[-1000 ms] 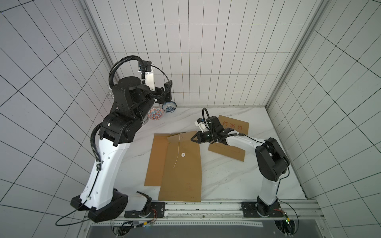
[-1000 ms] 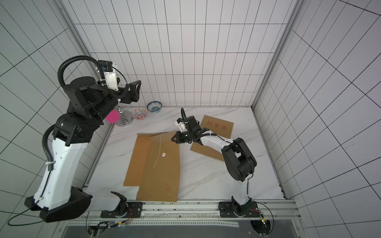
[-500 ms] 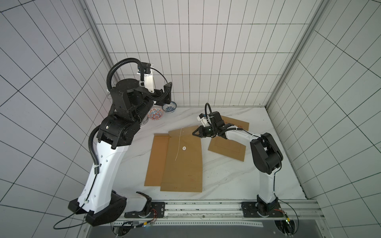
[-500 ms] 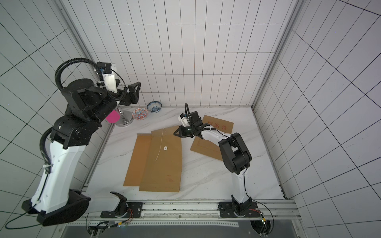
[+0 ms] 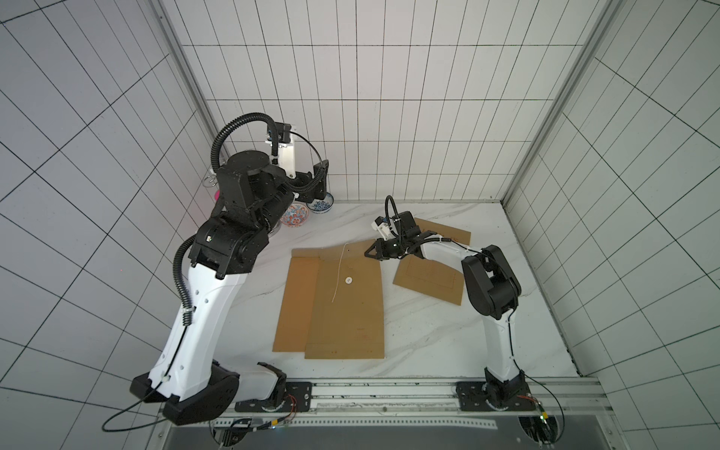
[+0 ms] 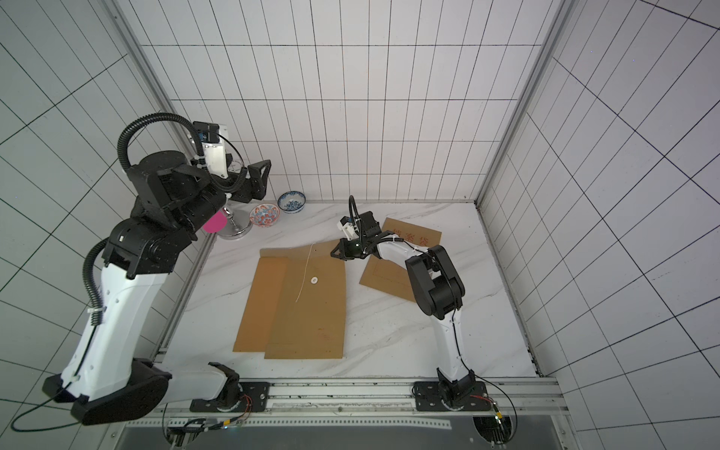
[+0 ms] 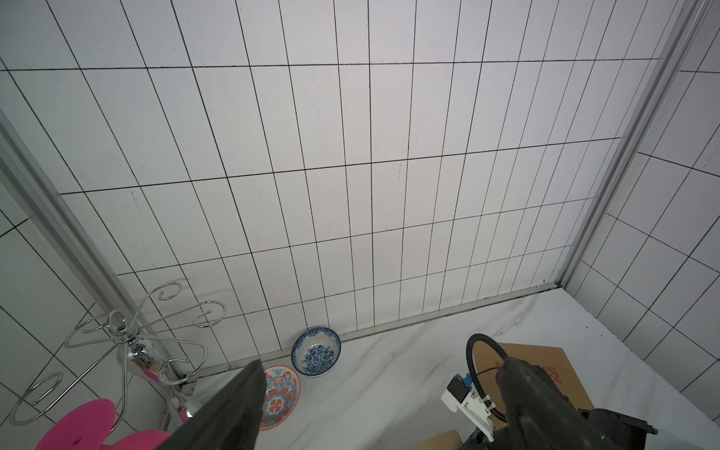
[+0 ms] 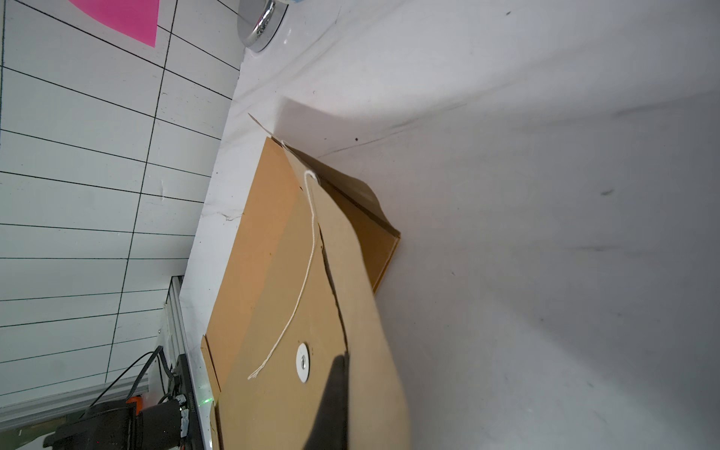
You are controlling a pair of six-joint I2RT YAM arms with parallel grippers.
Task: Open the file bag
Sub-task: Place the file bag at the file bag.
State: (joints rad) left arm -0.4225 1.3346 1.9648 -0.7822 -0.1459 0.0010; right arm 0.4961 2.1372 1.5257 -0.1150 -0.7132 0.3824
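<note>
A: Left arm, pose?
B: Reared high over the table's 10 o'clock corner, elbow folded. The left gripper [image 6: 262, 177] is held level, facing the back wall. Its fingers [image 7: 233, 409] are spread wide with nothing between them. The wrist view cuts both off at the frame edge.

A: Right arm?
B: Low, reaching from its base at 5 o'clock toward mid-table, wrist rolled sideways. The right gripper [image 5: 369, 253] has its fingers together, clamped on the flap [image 8: 346, 272] of the brown kraft-paper file bag [image 5: 346, 307], at the bag's 1 o'clock corner.

A: Bag position?
B: Flat at table centre, long axis 12 to 6. The flap at the 12 o'clock end is lifted and curling. A thin white string [image 5: 339, 272] lies loose down the face, just beside the white round fastener disc [image 5: 348, 279].

A: What's obscured?
B: In the right wrist view only one dark finger [image 8: 331, 401] shows; the other sits behind the paper. A second plain brown envelope [image 5: 292, 304] is half covered by the bag, at its 9 o'clock side. A third brown envelope with red characters [image 6: 426, 235] lies at 2 o'clock, partly under the right forearm; the print is too small to read. At the table's 11 o'clock are a blue-and-white ceramic bowl [image 7: 315, 350], a red-patterned bowl [image 7: 278, 397] and a chrome wire rack [image 7: 128, 350]. There is a pink object [image 7: 89, 424] by the rack; cannot tell what it is.
</note>
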